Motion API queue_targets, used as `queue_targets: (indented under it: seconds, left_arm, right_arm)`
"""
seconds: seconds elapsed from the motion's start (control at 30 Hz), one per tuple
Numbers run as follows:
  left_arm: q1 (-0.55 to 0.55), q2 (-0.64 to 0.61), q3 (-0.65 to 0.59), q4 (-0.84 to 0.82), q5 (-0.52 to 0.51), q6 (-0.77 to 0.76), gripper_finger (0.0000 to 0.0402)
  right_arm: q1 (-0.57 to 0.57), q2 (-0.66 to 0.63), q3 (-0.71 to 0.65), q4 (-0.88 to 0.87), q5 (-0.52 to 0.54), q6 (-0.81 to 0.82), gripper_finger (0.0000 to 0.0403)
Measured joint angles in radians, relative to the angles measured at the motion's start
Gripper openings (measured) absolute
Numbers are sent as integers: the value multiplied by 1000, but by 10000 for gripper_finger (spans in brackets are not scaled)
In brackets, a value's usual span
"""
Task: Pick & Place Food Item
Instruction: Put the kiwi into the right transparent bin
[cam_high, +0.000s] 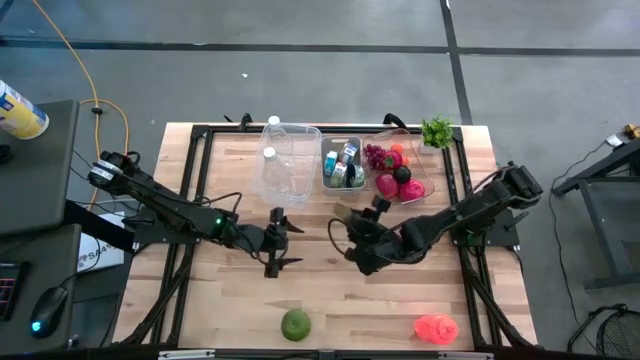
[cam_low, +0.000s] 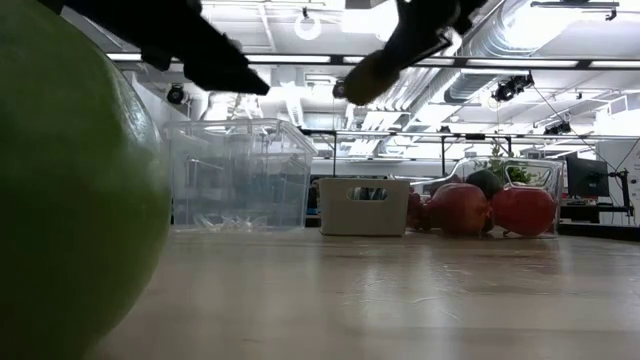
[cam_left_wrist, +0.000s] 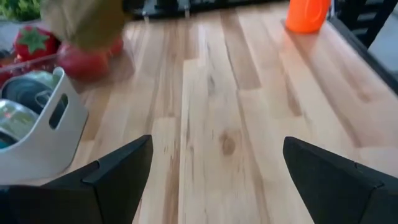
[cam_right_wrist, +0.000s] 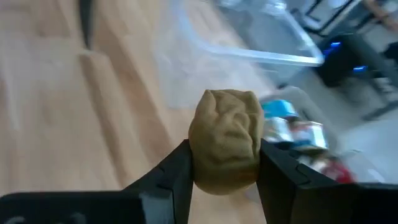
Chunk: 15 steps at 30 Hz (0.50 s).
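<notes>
A lumpy, wrinkled tan potato (cam_right_wrist: 225, 138) sits pinched between the right gripper (cam_high: 347, 218)'s dark fingers, lifted above the pale wood-plank table (cam_high: 330, 300), just short of the white bin (cam_high: 342, 165). The left gripper (cam_high: 280, 240) hangs open nearby.

Grey concrete floor (cam_high: 300, 70) is surrounding the wooden table (cam_high: 330, 290). Silver ducts (cam_low: 560, 40) and strip lights (cam_low: 290, 60) are running across the ceiling. A yellow cable (cam_high: 70, 50) is trailing over the floor.
</notes>
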<state>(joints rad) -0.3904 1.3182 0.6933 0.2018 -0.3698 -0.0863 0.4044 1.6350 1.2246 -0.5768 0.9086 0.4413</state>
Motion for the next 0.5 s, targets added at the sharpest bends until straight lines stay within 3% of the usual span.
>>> queue_targets:
  seconds: [0.1,0.27,0.5]
  left_arm:
    - [-2,0,0,-23,3,-1,351]
    - [-17,0,0,-23,13,-76,351]
    - [-21,0,0,-22,13,-123,351]
  right_arm:
    - [9,-23,-1,-93,91,67,124]
    - [-7,-76,-1,-380,233,317,121]
    - [-99,-172,-1,-762,177,713,129]
